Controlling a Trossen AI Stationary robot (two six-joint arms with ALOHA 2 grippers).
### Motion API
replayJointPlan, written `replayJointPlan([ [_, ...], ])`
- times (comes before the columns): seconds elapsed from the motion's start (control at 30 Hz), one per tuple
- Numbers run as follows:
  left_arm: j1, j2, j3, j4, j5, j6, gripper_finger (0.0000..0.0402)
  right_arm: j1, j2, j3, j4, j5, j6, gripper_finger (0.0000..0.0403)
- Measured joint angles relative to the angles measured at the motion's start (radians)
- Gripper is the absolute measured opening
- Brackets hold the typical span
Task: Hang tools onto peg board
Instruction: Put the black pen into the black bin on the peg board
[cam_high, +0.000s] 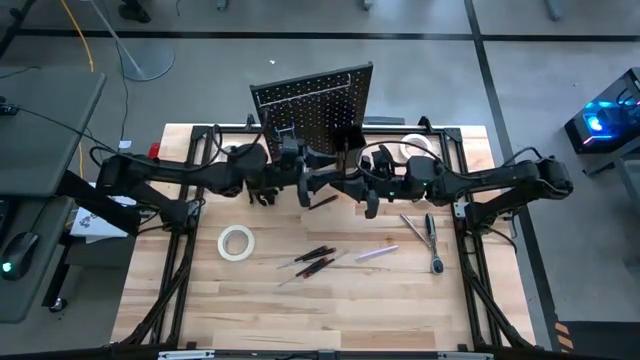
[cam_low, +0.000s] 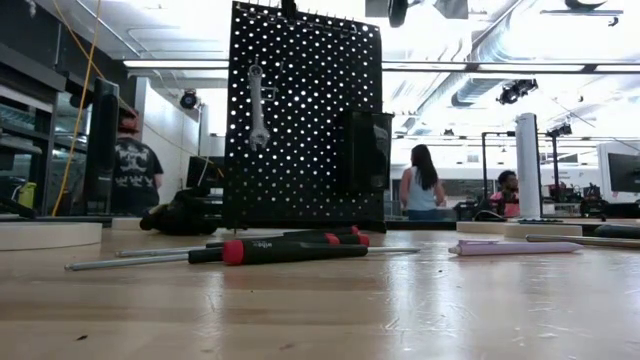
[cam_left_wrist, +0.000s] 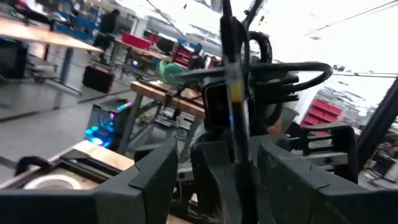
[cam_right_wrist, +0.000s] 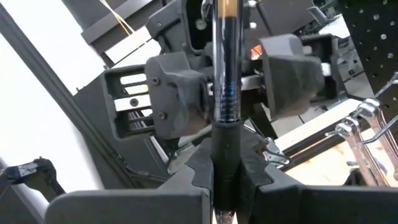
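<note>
The pale wooden bench (cam_high: 330, 300) carries everything here, with the two dark arms reaching in from either side and meeting near its far middle. At the far edge stands the upright black perforated peg board (cam_high: 312, 100), and a small black open-topped bin (cam_low: 368, 150) is fixed to its front. In the low view a silver open-ended wrench (cam_low: 257, 105) hangs upright on the board's upper left part.

The left gripper (cam_high: 302, 185) and the right gripper (cam_high: 352, 190) face each other just in front of the board, above the bench. The right wrist view shows the right gripper's fingers (cam_right_wrist: 249, 171) closed around the thin shaft of a slim screwdriver with a shiny dark handle (cam_right_wrist: 225, 68), which runs on between the left gripper's fingers (cam_right_wrist: 171, 99); those sit close on either side of it, but whether they actually press on it cannot be told.

On the bench in front of the arms lie a white tape roll (cam_high: 236, 242), flat and to the left, a few red-and-black handled screwdrivers (cam_high: 312, 259) near the middle, a pale purple slim tool (cam_high: 377, 253) just to their right, and a silver ratchet and wrench (cam_high: 428, 235) farther right. Another white tape roll (cam_high: 415, 146) lies at the far right beside the board.
</note>
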Motion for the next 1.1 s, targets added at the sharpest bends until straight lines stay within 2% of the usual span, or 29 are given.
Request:
replayJointPlan([
  [0.23,0.004,0.023,0.0,0.042,0.081,-0.033,0.0202,0.0,0.0,0.0,-0.038,-0.025,-0.003,0.0014],
  [0.33,0.005,0.03,0.0,0.066,0.103,-0.092,0.0202,0.0,0.0,0.0,-0.053,-0.029,-0.005,0.0014],
  [0.6,0.006,0.042,0.0,0.074,0.104,-0.101,0.0197,0.0,0.0,0.0,-0.095,-0.032,-0.017,0.0014],
  [0.73,0.006,0.043,0.0,0.078,0.103,-0.1,0.0151,0.0,0.0,0.0,-0.103,-0.032,-0.018,0.0014],
  [0.9,0.017,0.043,0.0,0.067,0.099,-0.093,0.0035,0.0,0.0,0.0,-0.108,-0.031,-0.018,0.0014],
  [0.93,0.021,0.043,0.0,0.066,0.099,-0.094,0.0022,0.0,0.0,0.0,-0.107,-0.031,-0.018,0.0014],
  [1.0,0.029,0.043,0.0,0.065,0.101,-0.104,0.0018,-0.001,0.0,0.0,-0.107,-0.03,-0.016,0.0026],
  [1.1,0.038,0.04,0.0,0.043,0.102,-0.088,0.0019,-0.001,-0.001,0.0,-0.114,-0.028,-0.01,0.0065],
])
